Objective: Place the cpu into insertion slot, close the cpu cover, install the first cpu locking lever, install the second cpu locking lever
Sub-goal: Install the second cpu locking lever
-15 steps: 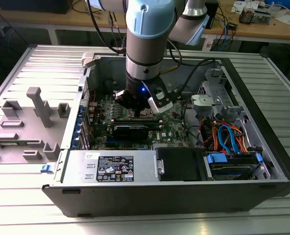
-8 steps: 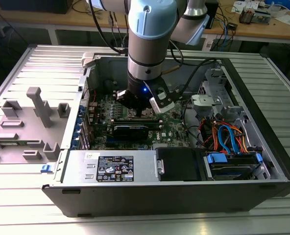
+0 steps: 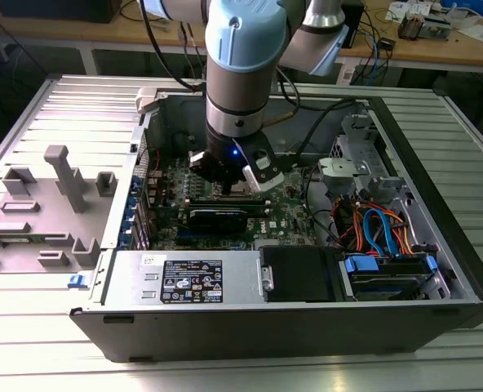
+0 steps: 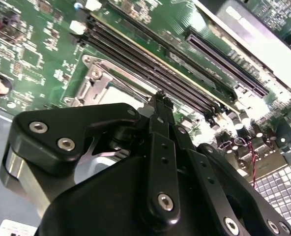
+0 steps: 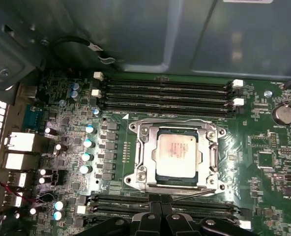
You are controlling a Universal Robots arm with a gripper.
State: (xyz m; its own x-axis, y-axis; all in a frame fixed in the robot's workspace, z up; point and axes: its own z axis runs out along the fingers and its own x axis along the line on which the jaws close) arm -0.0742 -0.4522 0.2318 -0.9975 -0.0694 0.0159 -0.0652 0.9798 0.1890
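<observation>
Cpu seated in insertion slot, cpu cover down around it. Gripper low, just beside slot's edge; fingers apparently together, empty — partly hidden, unsure. Risk: fingertip skids off thin lever, gouges board beside slot.

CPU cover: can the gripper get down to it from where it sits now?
Probably yes. The gripper hangs just beside the socket, and the cover lies flat around the chip with nothing over it.

Cpu under closed cpu cover
</observation>
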